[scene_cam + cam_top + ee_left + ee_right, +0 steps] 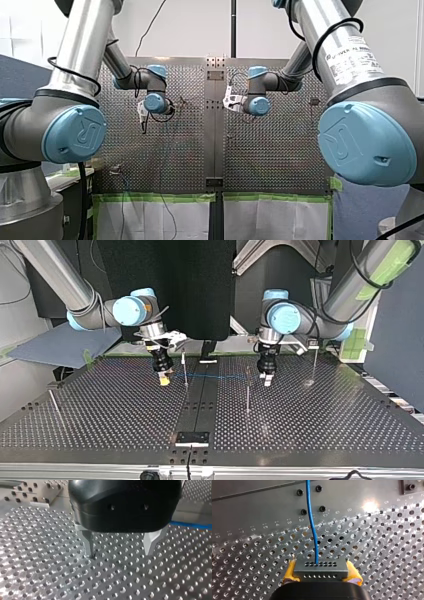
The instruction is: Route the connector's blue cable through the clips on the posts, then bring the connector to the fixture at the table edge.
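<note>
My right gripper (321,576) is shut on the grey connector (321,569), whose sides are clamped by its yellow pads (290,571). The blue cable (311,525) leaves the connector's face and runs ahead over the perforated plate. In the top view the cable (215,376) stretches level from my right gripper (163,379), past a thin post (184,367), to a second post (247,387) near my left gripper (267,380). My left gripper (121,552) stands open just above the plate, with nothing between its metal fingers (150,543). A strip of cable (195,525) lies beyond it.
More thin posts stand at the top view's right (315,365) and left (54,402). A small black fixture plate (192,438) sits at the near table edge in that view. A dark centre strip (200,400) divides the perforated table.
</note>
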